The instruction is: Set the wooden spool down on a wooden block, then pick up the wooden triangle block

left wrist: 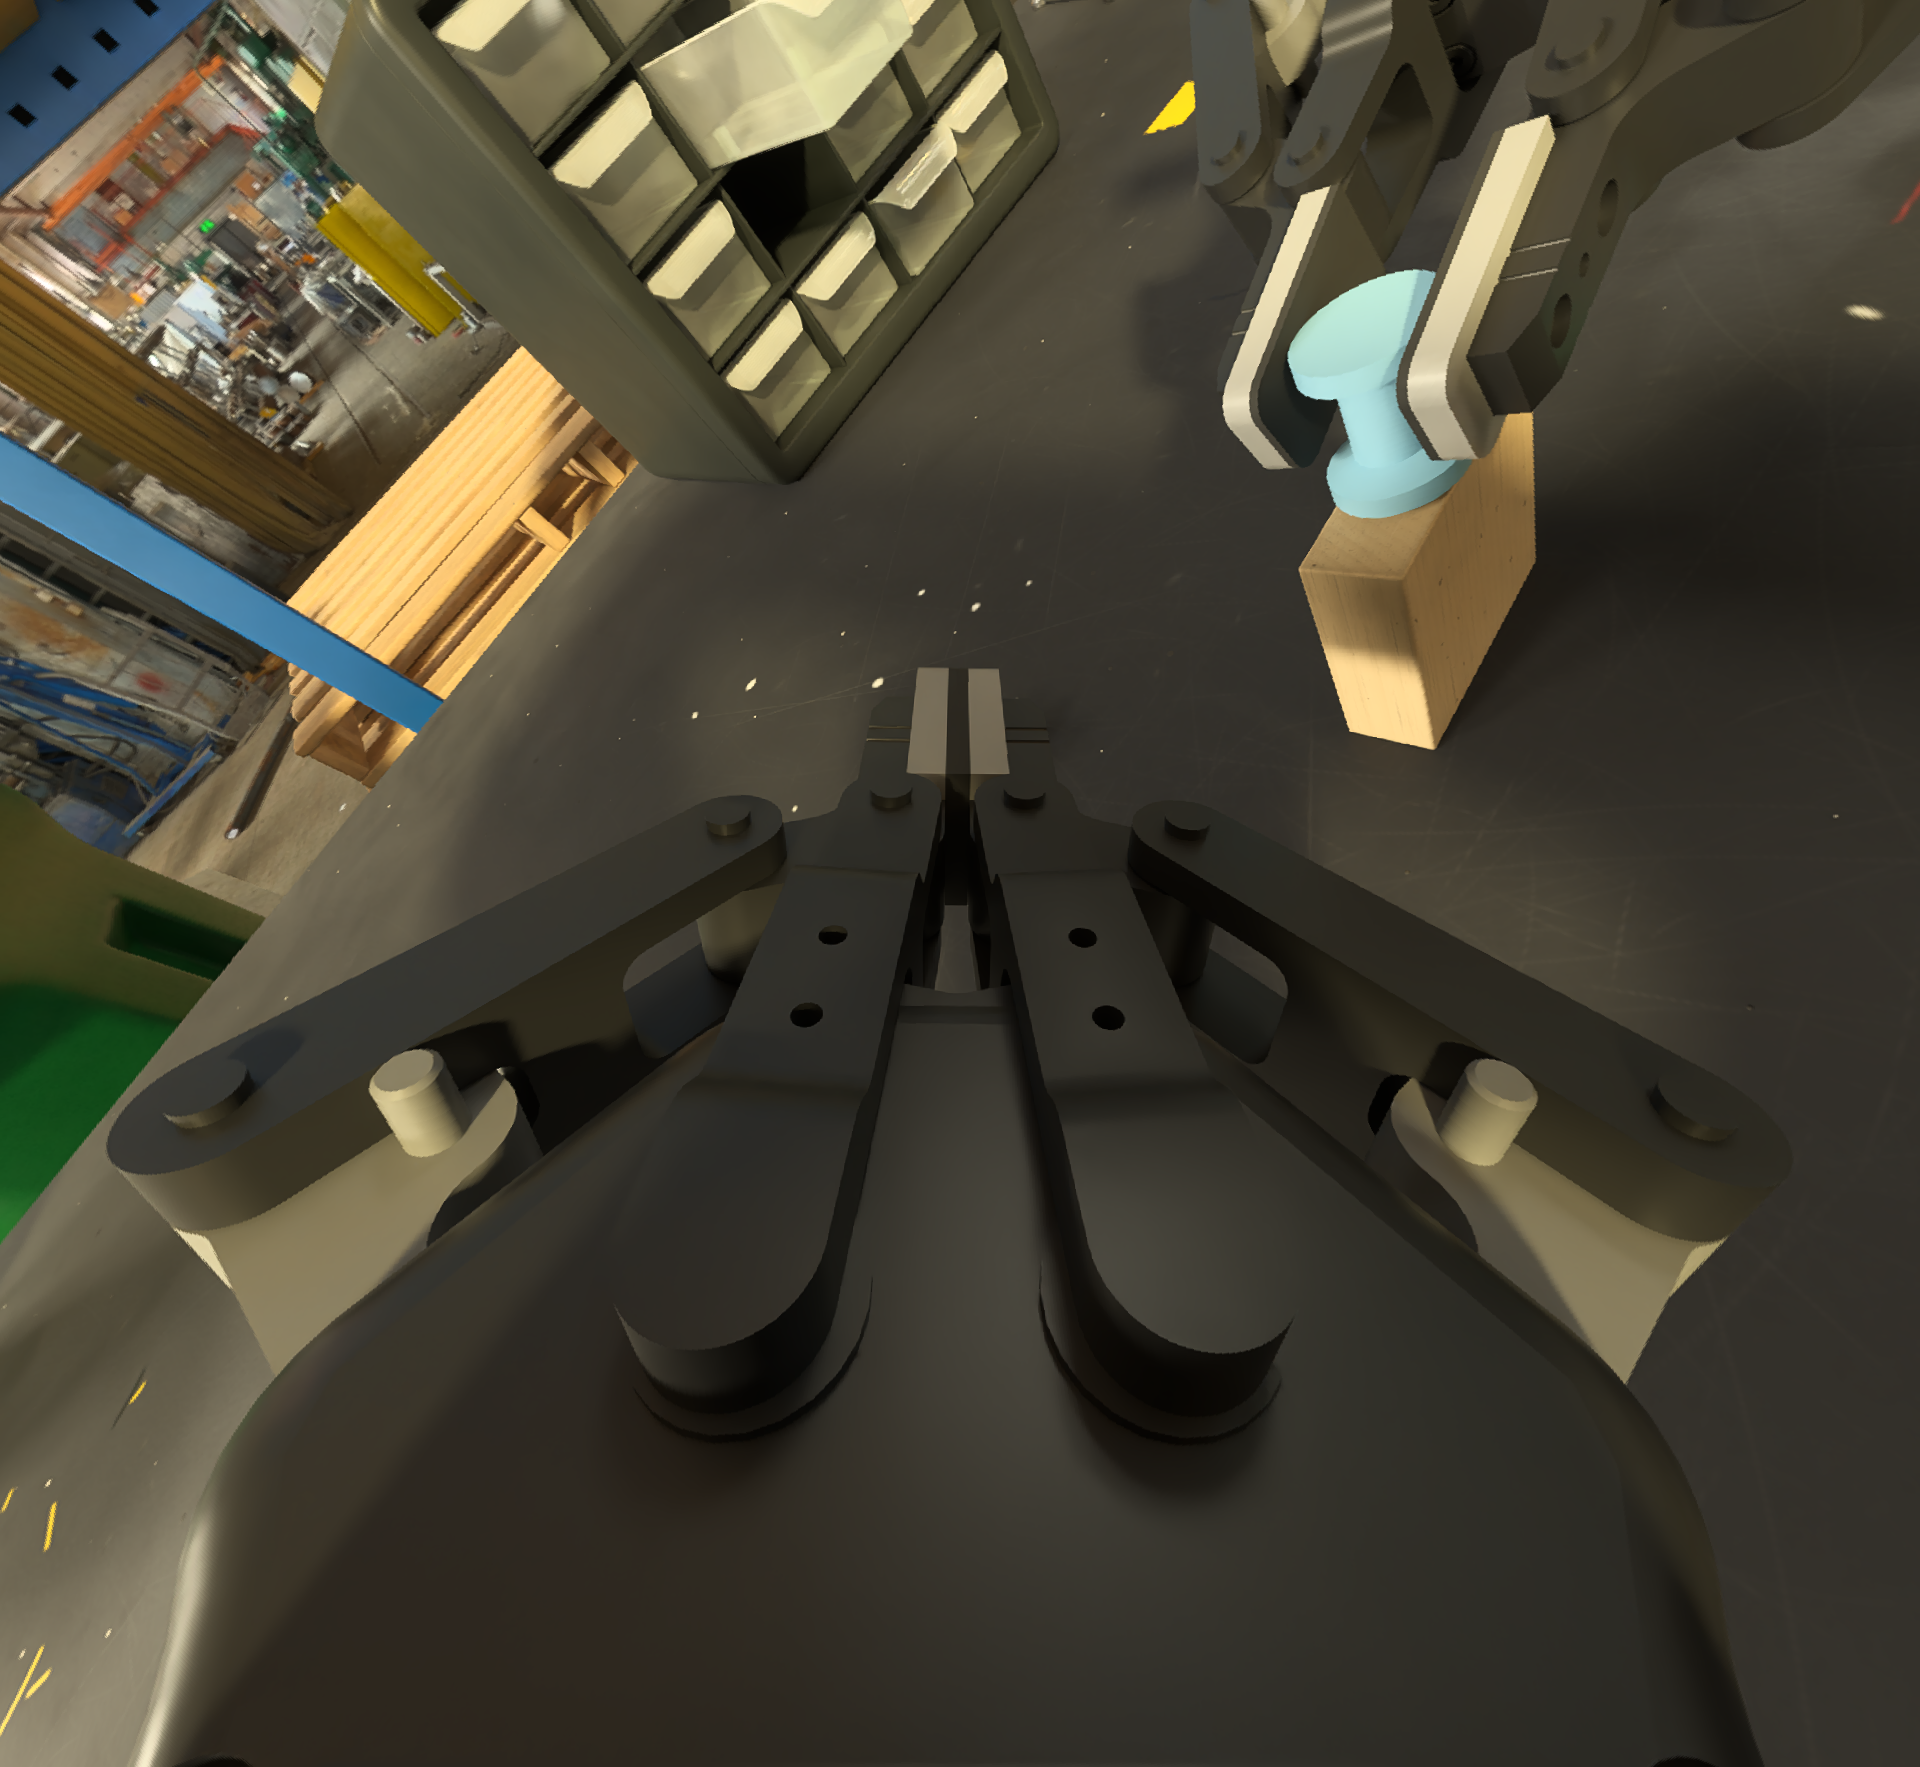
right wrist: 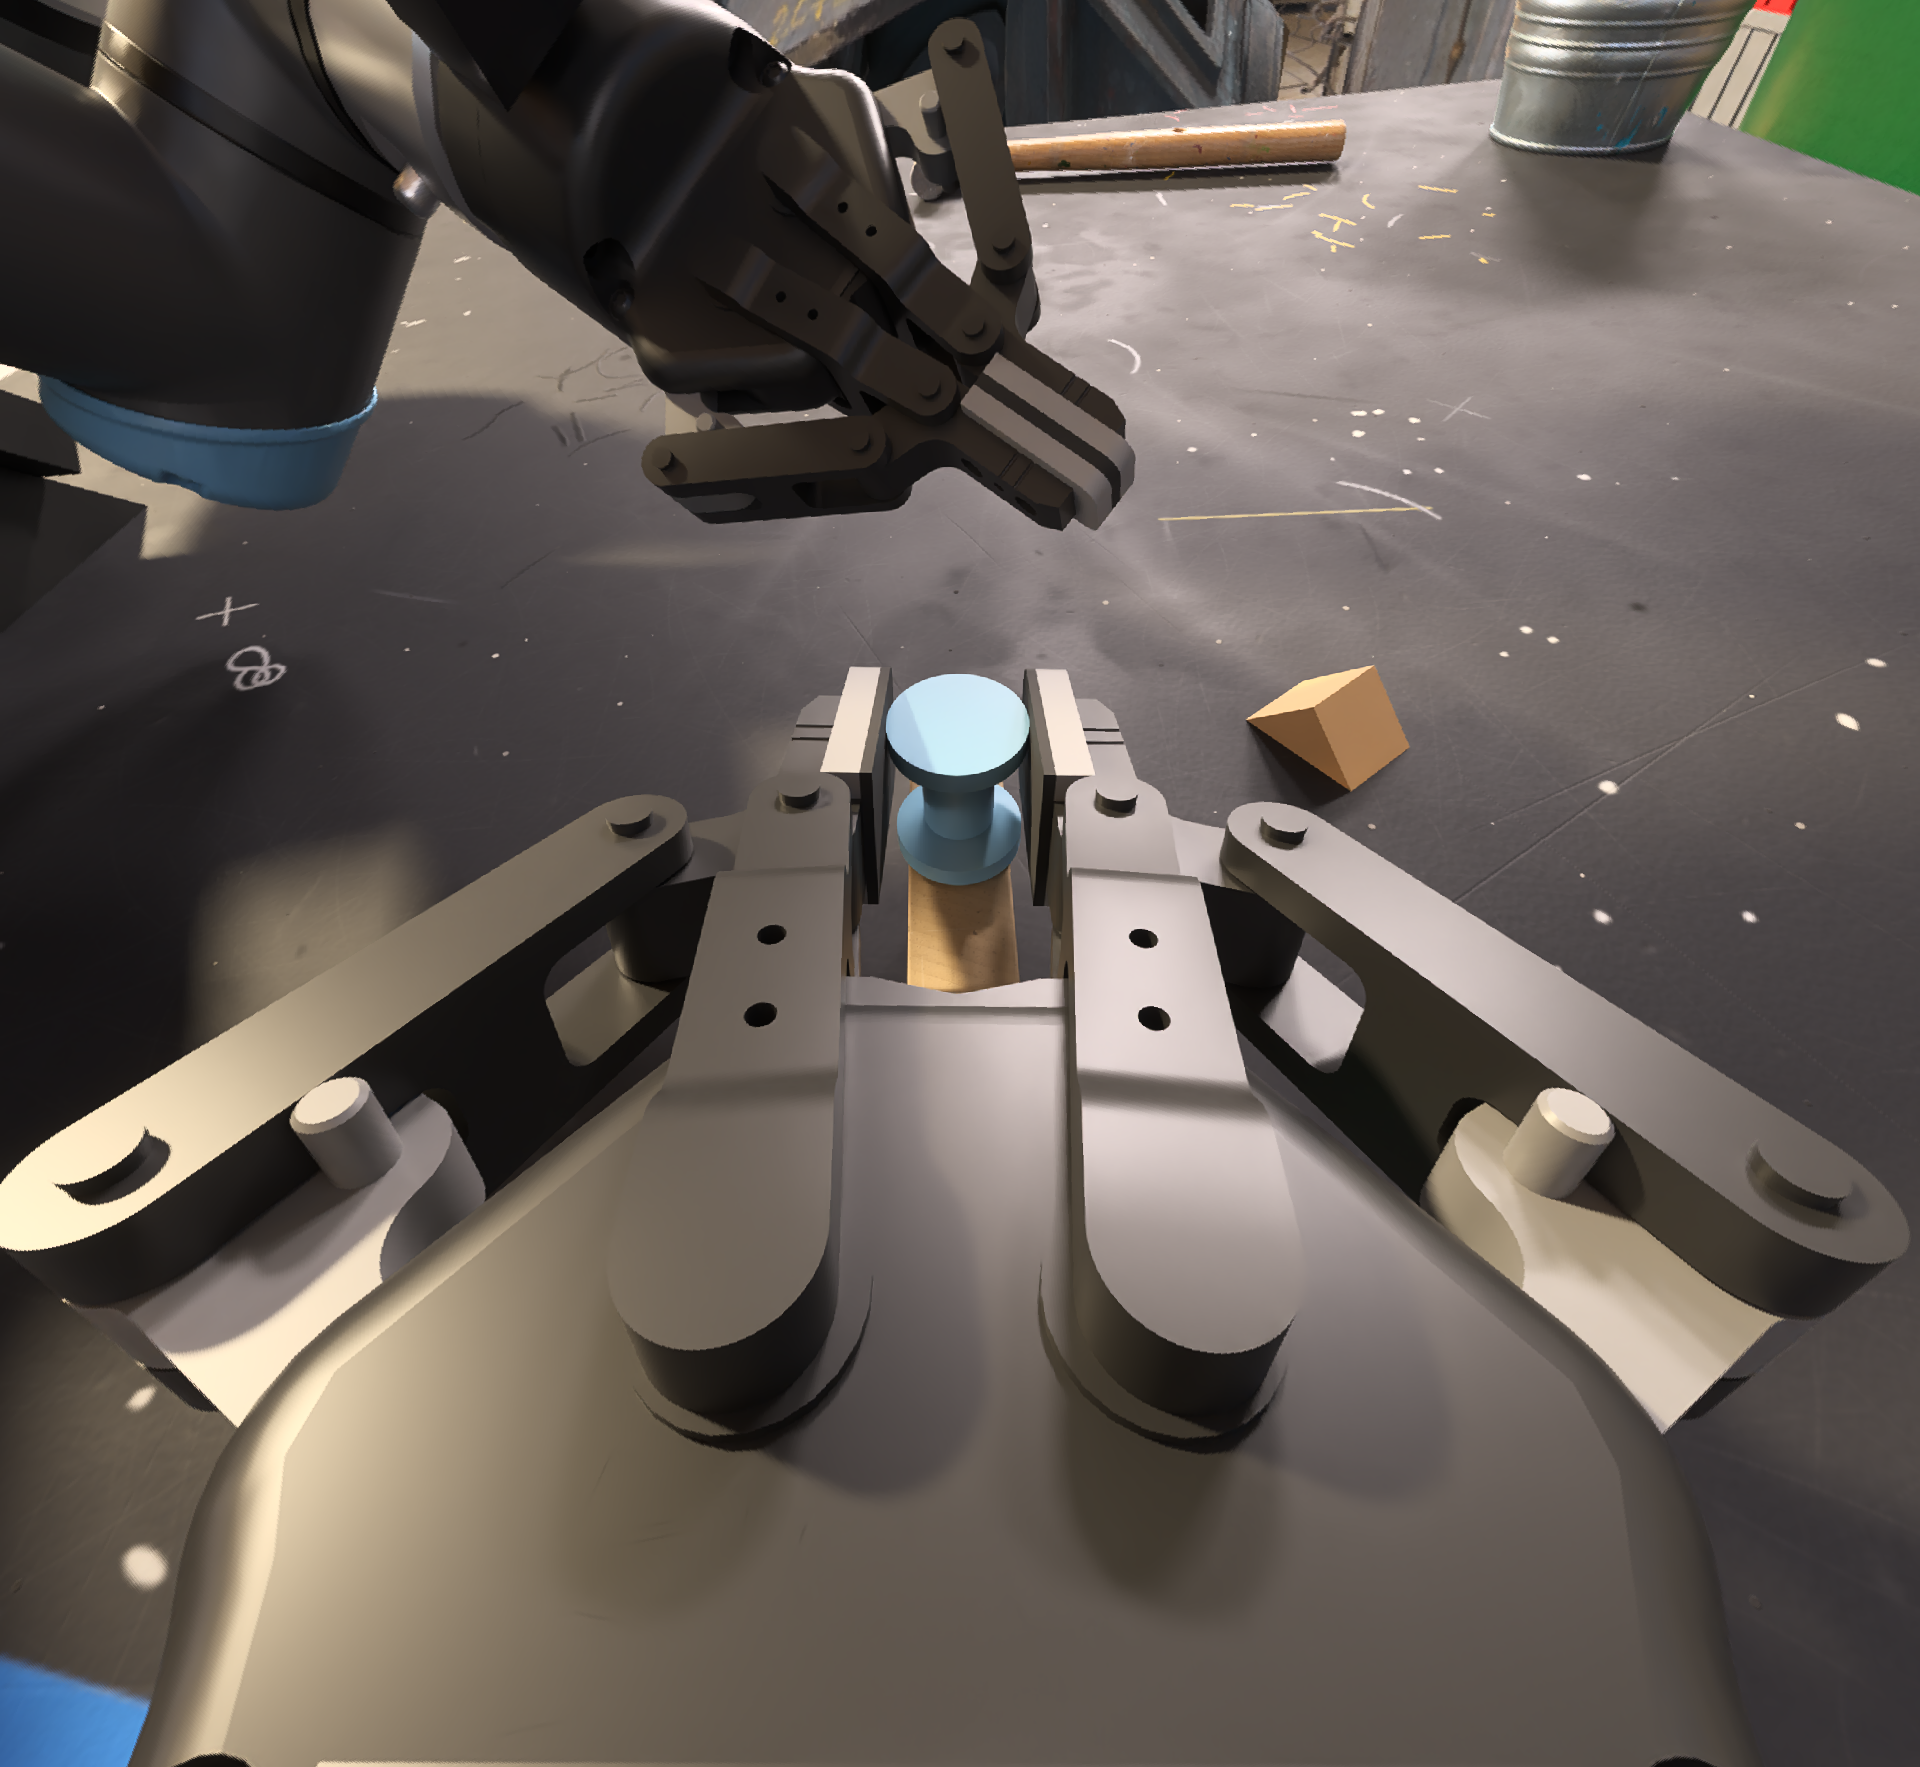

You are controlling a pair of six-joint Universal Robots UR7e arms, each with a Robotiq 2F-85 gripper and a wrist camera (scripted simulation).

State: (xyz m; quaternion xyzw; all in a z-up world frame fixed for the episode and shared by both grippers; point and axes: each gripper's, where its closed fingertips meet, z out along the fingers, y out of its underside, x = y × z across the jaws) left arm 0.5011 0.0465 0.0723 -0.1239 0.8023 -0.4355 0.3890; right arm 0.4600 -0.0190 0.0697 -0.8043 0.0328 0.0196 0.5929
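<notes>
Blue spool [right wrist: 956, 772] stands upright on wooden block [left wrist: 1423, 595].

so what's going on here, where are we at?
The right gripper has its jaws around the light blue spool, whose bottom flange sits on top of the upright wooden block. Whether the jaws still press on it I can't tell. The left gripper hangs over the dark table with jaws shut and empty. The wooden triangle block lies untouched on the table off to the side.
</notes>
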